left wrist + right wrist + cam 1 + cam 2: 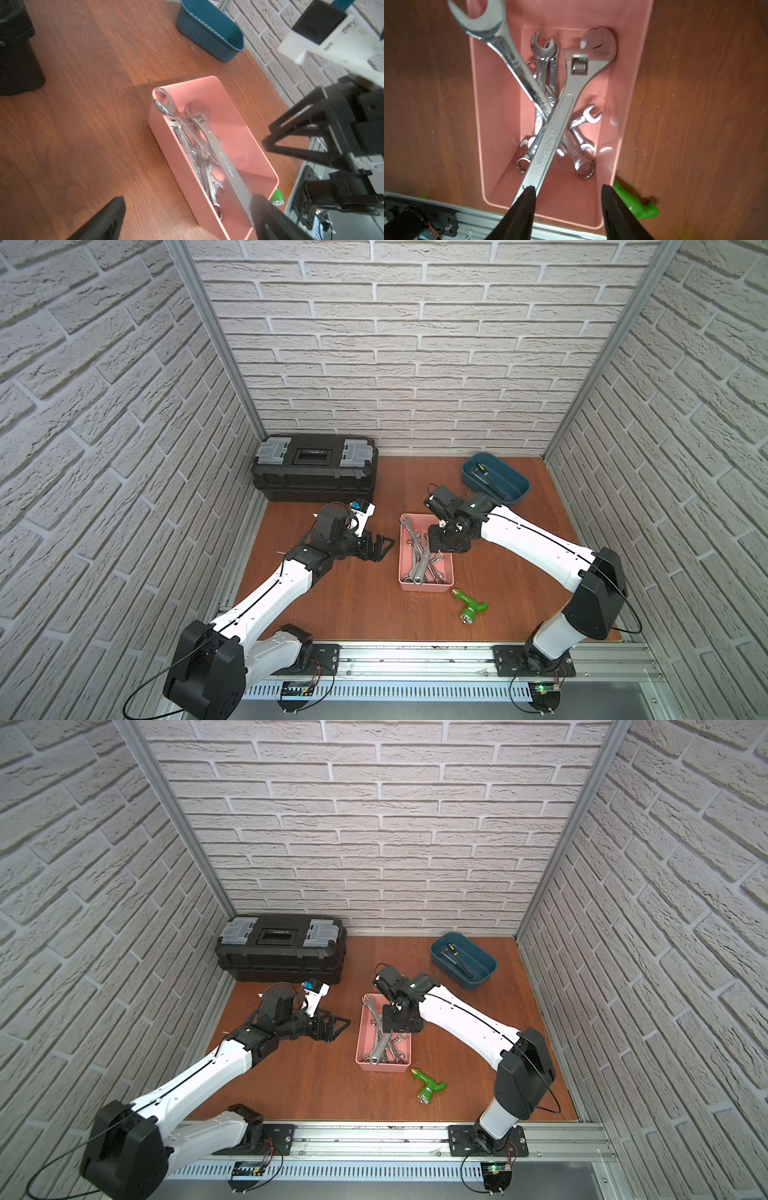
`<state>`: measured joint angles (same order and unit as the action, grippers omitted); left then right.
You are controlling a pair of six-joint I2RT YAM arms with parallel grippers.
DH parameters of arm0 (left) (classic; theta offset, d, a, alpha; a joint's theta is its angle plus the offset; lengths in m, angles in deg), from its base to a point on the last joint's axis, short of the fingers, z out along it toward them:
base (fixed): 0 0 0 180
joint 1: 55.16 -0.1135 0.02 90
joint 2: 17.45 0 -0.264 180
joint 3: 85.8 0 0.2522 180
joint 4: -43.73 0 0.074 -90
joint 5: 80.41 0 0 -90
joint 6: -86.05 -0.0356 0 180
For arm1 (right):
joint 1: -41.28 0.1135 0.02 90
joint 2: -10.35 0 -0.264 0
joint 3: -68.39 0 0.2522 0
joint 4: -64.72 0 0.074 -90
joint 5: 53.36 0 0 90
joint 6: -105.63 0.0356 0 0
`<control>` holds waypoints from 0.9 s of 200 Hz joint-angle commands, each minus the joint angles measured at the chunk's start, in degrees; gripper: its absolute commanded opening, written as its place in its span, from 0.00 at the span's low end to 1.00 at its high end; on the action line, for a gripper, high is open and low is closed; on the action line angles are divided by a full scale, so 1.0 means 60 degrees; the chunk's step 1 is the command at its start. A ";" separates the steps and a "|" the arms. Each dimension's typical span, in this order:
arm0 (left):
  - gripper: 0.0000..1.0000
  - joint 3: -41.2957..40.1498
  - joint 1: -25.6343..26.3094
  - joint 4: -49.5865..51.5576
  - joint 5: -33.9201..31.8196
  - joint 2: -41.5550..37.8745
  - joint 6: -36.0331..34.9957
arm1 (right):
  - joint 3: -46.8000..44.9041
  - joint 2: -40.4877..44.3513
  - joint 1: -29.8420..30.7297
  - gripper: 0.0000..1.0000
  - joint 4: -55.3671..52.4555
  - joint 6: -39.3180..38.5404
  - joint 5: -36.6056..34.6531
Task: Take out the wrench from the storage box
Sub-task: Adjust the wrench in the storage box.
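The pink storage box (424,587) (382,1068) stands mid-table and holds several steel wrenches. A big adjustable wrench (556,124) (220,153) lies on top, crossing a long open-end wrench (508,56) whose head rests over the box's rim. My right gripper (566,191) (436,549) hovers over the box (500,124), pointing down, open with nothing between its fingers. The adjustable wrench's handle end passes beneath one fingertip (529,193). To the left of the box (185,172), my left gripper (188,199) (384,549) is wide open and empty.
A black toolbox (313,472) sits at the back left. At the back right is a teal tray (513,497) with small tools. A green plastic fitting (469,605) lies just in front of the box. An aluminium rail (415,655) runs along the table's front edge.
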<state>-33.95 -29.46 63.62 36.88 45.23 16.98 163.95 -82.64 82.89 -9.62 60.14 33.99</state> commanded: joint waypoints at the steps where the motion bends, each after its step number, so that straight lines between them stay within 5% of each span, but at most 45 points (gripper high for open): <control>1: 0.98 -0.0109 0.0074 0.0082 0.0220 -0.0217 -0.0157 | -0.0152 0.0169 0.0333 0.58 0.0370 0.1136 -0.0098; 92: 0.98 -0.0304 0.0274 0.0600 -0.0622 -0.0984 -0.0137 | -0.0797 -0.1035 0.0596 0.56 0.1593 0.3269 -0.0324; 180: 0.99 -0.0485 0.0331 0.1208 -0.0984 -0.1864 -0.0471 | -0.0933 -0.1564 0.0595 0.48 0.1693 0.3788 -0.0507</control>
<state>-35.37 -28.00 70.00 32.11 35.72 15.73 158.60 -90.73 86.12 -0.18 81.26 32.28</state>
